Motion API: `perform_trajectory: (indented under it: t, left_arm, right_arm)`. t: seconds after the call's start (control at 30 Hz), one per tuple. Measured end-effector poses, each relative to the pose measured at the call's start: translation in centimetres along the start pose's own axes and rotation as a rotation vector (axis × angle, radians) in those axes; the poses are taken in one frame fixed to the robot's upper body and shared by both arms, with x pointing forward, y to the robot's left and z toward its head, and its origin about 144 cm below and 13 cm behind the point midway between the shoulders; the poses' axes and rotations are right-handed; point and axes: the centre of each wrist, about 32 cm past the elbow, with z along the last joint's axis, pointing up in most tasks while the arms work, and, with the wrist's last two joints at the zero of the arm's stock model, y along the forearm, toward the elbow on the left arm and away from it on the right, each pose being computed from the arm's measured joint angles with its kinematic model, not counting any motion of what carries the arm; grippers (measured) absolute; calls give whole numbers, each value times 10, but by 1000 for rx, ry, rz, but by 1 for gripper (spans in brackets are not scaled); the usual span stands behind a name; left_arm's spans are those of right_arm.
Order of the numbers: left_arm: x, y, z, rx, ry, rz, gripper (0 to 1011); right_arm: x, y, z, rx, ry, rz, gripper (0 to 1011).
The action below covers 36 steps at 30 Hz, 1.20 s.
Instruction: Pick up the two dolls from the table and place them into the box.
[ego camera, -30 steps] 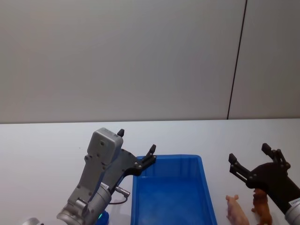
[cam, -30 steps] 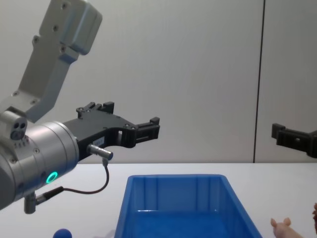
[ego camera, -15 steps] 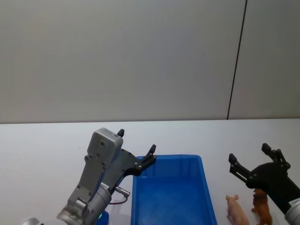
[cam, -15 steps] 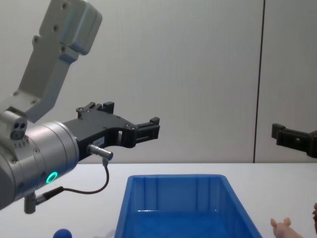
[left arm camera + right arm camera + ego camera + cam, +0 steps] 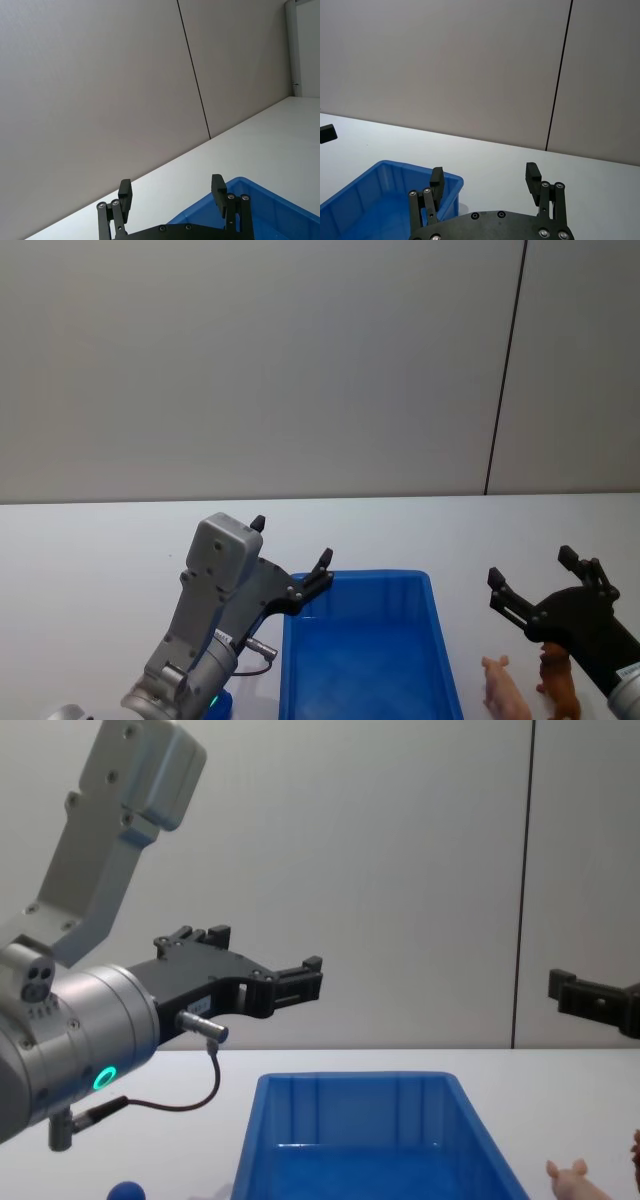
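Two dolls sit on the table point(image 5: 100, 550) just right of the box point(image 5: 365, 578), side by side. The pink doll point(image 5: 503, 690) is nearer the box and the brown doll point(image 5: 560, 685) is just to its right.

No change from a second ago: dolls, box and both arms are in the same spots.

Pink doll's long axis runs near-to-far, head at the far end, leaning slightly toward the box. Brown doll lies roughly parallel; its far end is tucked behind the right arm's hardware, so I can't tell which way it faces. The box's long side also runs away from the robot.

The right gripper point(image 5: 530, 566) hangs above the dolls, fingers spread wide, holding nothing. The left gripper point(image 5: 291, 540) is up in the air by the box's far-left corner, fingers also spread, nothing between them.

A small blue ball point(image 5: 127, 1190) lies on the table left of the box, under the left arm.

The tabletop is flat and white. A plain grey wall point(image 5: 250, 360) stands behind it, with one dark vertical seam point(image 5: 505, 365) toward the right.
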Motion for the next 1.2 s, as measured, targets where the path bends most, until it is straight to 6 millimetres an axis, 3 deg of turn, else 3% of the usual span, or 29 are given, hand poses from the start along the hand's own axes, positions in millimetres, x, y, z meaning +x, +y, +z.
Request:
perform_trajectory:
  t: [0.53,1.2]
  left_arm:
    - [0,0,0,0,0,0,1002]
    - [0,0,0,0,0,0,1001]
  right_arm:
    - [2,0,0,-15,-2,-14,1001]
    - [18,7,-1,-193,-9,-121,1001]
